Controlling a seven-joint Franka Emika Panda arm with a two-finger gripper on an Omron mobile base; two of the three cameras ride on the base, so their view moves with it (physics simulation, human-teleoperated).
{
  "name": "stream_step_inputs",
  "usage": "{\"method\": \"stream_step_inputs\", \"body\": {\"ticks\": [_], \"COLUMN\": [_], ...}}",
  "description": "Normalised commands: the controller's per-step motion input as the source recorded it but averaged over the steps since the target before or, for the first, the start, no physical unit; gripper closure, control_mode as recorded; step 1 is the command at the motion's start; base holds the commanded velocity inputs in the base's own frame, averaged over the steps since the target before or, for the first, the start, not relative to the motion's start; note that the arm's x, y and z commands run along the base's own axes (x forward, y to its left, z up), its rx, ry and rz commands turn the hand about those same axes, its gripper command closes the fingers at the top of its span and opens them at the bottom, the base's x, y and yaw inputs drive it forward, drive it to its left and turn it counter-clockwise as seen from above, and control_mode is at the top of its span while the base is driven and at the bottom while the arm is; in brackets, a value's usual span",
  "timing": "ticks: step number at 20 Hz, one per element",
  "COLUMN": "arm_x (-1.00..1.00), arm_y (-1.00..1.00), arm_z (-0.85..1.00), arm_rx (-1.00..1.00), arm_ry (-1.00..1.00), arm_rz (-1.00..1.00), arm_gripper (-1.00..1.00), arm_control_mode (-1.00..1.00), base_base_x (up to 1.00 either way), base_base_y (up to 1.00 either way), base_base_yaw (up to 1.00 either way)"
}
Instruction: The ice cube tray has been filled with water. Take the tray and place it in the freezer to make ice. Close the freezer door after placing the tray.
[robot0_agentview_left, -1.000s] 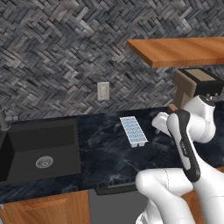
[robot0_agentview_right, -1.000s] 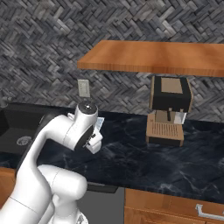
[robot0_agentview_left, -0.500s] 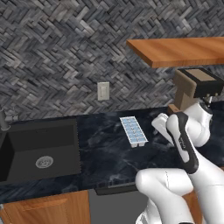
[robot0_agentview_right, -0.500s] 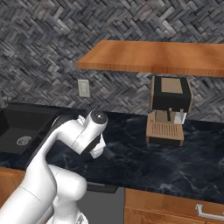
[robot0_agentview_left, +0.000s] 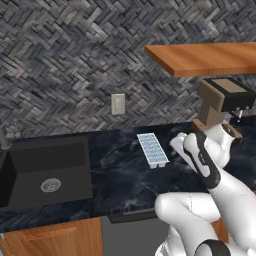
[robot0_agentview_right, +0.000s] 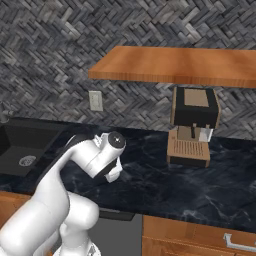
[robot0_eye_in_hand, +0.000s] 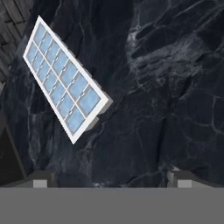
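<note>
The gripper (robot0_eye_in_hand: 107, 178) is seen in the hand view with its two dark finger tips set wide apart at the bottom edge, and nothing is held between them; bare dark marble counter (robot0_eye_in_hand: 166, 87) lies in the gap. From the gripper, the ice cube tray (robot0_eye_in_hand: 64, 78) is found toward ten o'clock in the hand view, lying flat on the counter, apart from both tips and untouched. Its pale blue water (robot0_eye_in_hand: 61, 76) is seen in every cell, level and unspilled. In the left base view the tray (robot0_agentview_left: 152, 149) is placed on the counter just at nine o'clock of the white arm's wrist, with a wall outlet (robot0_agentview_left: 118, 104) at eleven o'clock above it and a black sink (robot0_agentview_left: 45, 167) well apart at nine o'clock. In the right base view a coffee machine (robot0_agentview_right: 192, 125) is seen at three o'clock of the arm, beneath a wooden shelf (robot0_agentview_right: 175, 65). The task is judged to be at its start: the tray is not yet grasped, so the approach is in hand, and the lift, the carry to the freezer, the placing inside and the closing of the freezer door are all left to do.
</note>
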Motion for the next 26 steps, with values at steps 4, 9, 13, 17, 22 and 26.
{"method": "stream_step_inputs", "body": {"ticks": [4, 9, 13, 17, 22, 26], "arm_x": [0.35, 0.31, 0.27, 0.26, 0.24, 0.23], "arm_y": [0.04, 0.07, 0.1, 0.09, 0.07, 0.03], "arm_z": [-0.27, -0.24, -0.23, -0.21, -0.25, -0.27], "arm_rx": [0.01, 0.0, 0.0, 0.0, 0.0, 0.0], "arm_ry": [0.0, 0.0, 0.0, 0.0, 0.0, 0.0], "arm_rz": [0.0, 0.0, 0.0, 0.0, 0.0, 0.0], "arm_gripper": [-1.0, -1.0, -1.0, -1.0, -1.0, -1.0], "arm_control_mode": [-1.0, -1.0, -1.0, -1.0, -1.0, -1.0], "base_base_x": [0.0, 0.0, 0.0, 0.0, 0.0, 0.0], "base_base_y": [0.0, 0.0, 0.0, 0.0, 0.0, 0.0], "base_base_yaw": [0.0, 0.0, 0.0, 0.0, 0.0, 0.0]}}
